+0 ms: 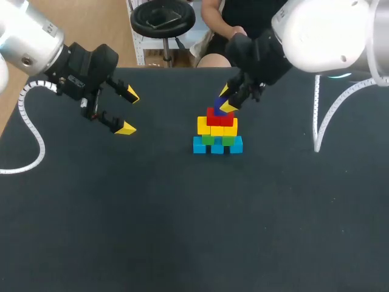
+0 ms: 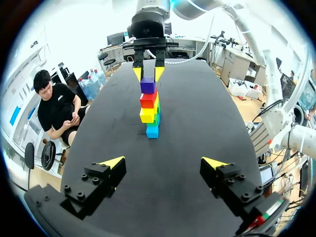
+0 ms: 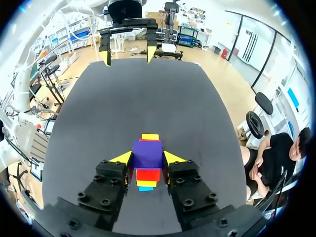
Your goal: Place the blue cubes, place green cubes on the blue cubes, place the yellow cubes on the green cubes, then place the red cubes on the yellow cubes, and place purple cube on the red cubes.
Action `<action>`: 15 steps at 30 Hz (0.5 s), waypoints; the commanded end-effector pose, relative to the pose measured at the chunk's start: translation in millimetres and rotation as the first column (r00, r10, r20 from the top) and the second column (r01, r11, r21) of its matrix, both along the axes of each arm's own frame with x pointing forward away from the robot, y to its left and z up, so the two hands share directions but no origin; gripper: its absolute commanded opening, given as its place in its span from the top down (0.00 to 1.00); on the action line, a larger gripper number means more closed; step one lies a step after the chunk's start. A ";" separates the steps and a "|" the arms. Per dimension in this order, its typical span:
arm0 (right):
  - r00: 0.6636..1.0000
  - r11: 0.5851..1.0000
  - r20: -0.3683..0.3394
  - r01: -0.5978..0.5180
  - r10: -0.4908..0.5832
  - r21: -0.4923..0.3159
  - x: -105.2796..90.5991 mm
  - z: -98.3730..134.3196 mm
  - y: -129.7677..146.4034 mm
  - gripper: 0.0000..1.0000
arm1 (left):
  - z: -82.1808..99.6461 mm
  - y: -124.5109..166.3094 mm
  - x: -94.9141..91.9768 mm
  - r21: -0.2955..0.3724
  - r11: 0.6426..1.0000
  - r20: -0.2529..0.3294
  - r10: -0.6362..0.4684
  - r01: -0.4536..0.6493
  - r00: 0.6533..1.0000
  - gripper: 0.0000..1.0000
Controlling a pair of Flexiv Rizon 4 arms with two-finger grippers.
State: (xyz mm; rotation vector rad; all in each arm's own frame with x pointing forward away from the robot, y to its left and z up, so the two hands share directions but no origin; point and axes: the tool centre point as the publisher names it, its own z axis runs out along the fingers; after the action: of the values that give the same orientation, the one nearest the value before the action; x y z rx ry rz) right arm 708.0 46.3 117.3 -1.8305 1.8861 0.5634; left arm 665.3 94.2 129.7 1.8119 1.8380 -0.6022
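Purple cube: one. Between the fingers of the right gripper, with a yellow tip against each of two opposite sides; clasped at a narrow spread. Sits at the very top of the stack, its underside apparently touching the red cubes just under the gripper. Cannot tell whether it is fully set down.

Red cubes: layer directly beneath the purple cube, under the right gripper's tips. Judged placed.

Yellow cubes: layer below the red. Judged placed.

Green cubes: layer below the yellow, mostly hidden between its neighbours. Judged placed.

Blue cubes: bottom layer, resting on the black table, lowest under the right gripper. Judged placed.

Left gripper: fingers spread wide, nothing between them. Well apart from the stack, which stands straight ahead of it across bare table.

Progress, as a judgement: four lower layers complete and in the order asked. Fifth and last item at its place but not yet released. Remaining: opening of the right fingers and a clean lift away. No loose cubes seen elsewhere near either gripper.

Risk, as a judgement: tall narrow stack, so any sideways drag on release is likely to shift the upper layers.

Writing and marks: none legible on cubes, gripper bodies or table. Cube faces plain and single-coloured.
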 end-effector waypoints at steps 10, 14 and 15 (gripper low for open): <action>1.000 1.000 -0.003 -0.003 0.003 0.001 1.5 -1.0 1.3 0.64 | -0.5 0.9 0.2 -0.002 1.000 0.002 -0.002 0.002 1.000 0.00; 1.000 1.000 -0.005 -0.003 0.003 0.003 1.5 -1.2 1.4 0.60 | -0.5 0.9 0.2 -0.002 1.000 0.002 -0.002 0.002 1.000 0.00; 1.000 1.000 -0.005 -0.002 0.002 0.003 1.6 -1.4 1.2 0.60 | -0.5 0.9 0.2 -0.002 1.000 0.002 -0.002 0.002 1.000 0.00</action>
State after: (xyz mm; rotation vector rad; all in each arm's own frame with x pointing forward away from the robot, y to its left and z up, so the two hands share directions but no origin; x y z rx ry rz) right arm 708.0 47.6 116.6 -1.8311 1.8867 0.5675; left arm 665.3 94.2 129.7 1.8119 1.8381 -0.6022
